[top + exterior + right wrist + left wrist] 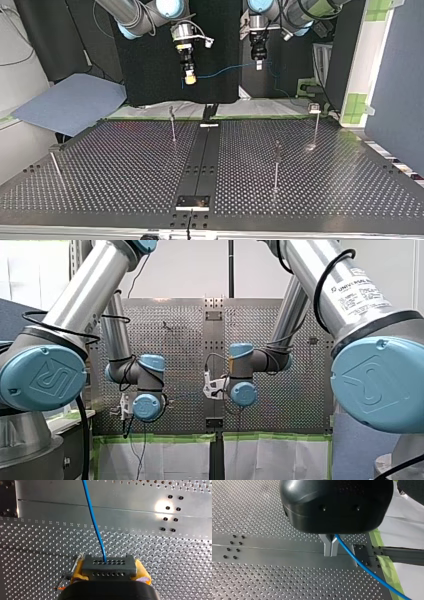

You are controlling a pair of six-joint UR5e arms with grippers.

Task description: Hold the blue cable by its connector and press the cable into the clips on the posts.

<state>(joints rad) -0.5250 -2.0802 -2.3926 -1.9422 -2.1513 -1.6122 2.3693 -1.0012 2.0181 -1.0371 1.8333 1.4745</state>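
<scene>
Right wrist view: my right claw (109, 573) has its yellow pads (77, 571) clamped on the dark grey perforated connector block (109, 566), and the thin blue cable (93, 520) runs out ahead. My left claw (331, 548) has its metal fingers (327, 547) pinched together on that cable, above the perforated metal desk (325, 190) and its thin posts (276, 165).

My right gripper's (109, 569) yellow pads (78, 570) clamp a dark grey connector (109, 565) with rows of holes. The blue cable (93, 520) leads from it ahead over the perforated table (165, 555).
</scene>
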